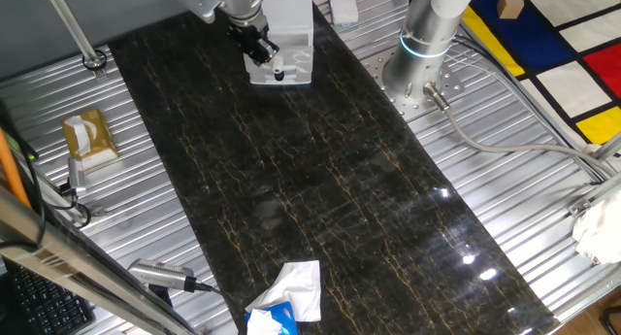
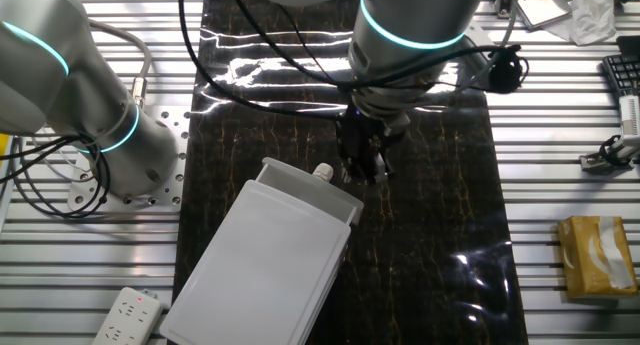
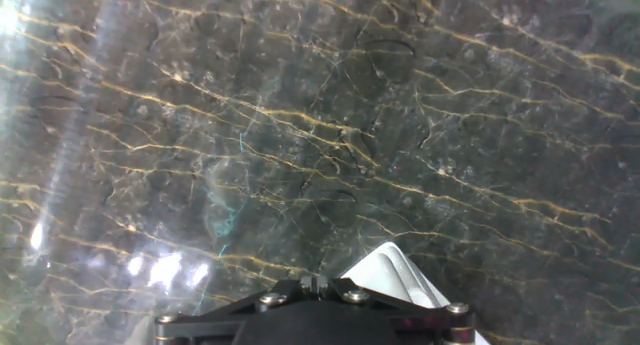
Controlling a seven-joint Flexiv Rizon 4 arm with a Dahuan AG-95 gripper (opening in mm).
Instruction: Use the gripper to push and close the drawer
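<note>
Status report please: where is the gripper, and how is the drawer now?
Gripper low beside the drawer front, near the knob; open or shut unclear. Drawer sticks out slightly. Nothing visible between them.

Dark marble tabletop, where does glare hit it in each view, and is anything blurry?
One fixed view: small bright glints on the tabletop near its lower right. The other fixed view: white streaks across the far end, beside the gripper. Hand view: soft glare along the left edge; the drawer corner looks slightly blurred.
</note>
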